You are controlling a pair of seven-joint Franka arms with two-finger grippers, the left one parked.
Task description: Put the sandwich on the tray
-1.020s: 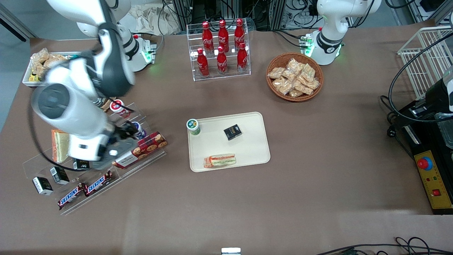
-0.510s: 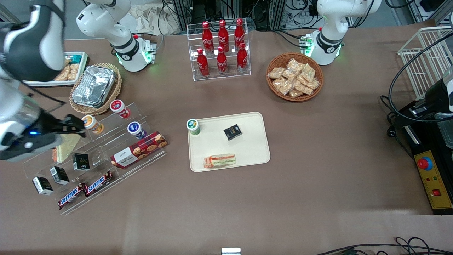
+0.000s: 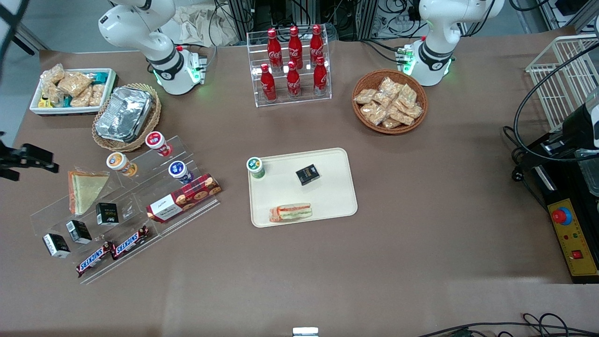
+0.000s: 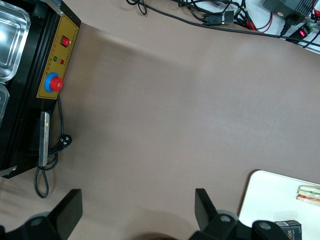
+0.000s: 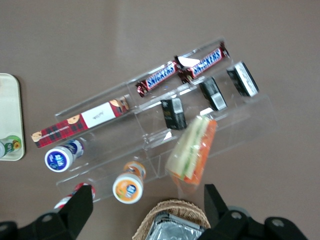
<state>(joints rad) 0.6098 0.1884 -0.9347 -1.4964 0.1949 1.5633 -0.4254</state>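
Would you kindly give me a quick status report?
End effector open, empty, high above the snack rack. Sandwich on tray. Nothing obstructing.

Even, bright overhead light falls on the brown worktop (image 3: 421,243), with soft, short shadows under the tray (image 3: 337,161) and the end effector (image 3: 32,159) at the frame's left edge. Glare glints off the foil container (image 3: 124,113) and clear display steps (image 5: 235,120). The wrist views are slightly soft.

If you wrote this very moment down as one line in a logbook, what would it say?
sandwich: on tray, near its front edge | gripper: open, empty, above snack rack at working arm's end | task: looks done
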